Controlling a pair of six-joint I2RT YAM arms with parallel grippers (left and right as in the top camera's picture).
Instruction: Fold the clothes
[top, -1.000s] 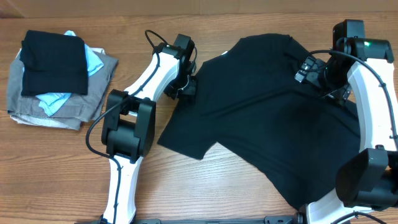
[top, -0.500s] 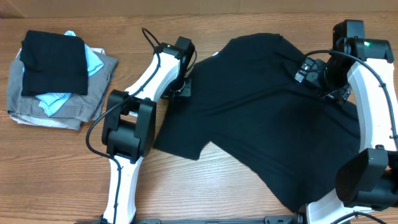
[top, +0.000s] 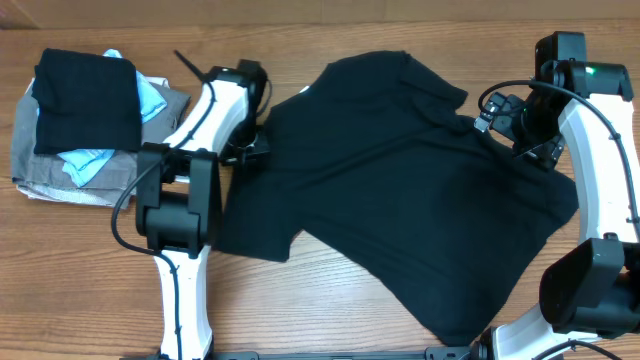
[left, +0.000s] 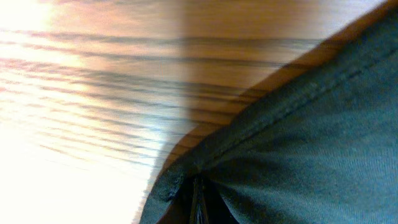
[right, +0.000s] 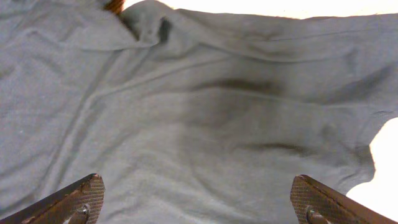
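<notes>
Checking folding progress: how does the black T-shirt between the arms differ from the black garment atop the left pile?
The black T-shirt lies spread out and rumpled; the folded black garment is a compact rectangle. The T-shirt rests on the table; the folded one sits on a grey garment and a light-blue garment. The left end effector pinches the T-shirt's edge; nothing touches the folded one. Both are plain black.

1. T-shirt (top: 400, 190): right edge visible just left of right arm (top: 600, 140); neck label (top: 304, 91) too small to read.
2. Left gripper (top: 252, 150): fingertips buried in fabric; wrist view blurred.
3. Right gripper (right: 198, 202): fingers (right: 78, 198) cut off at bottom edge.
</notes>
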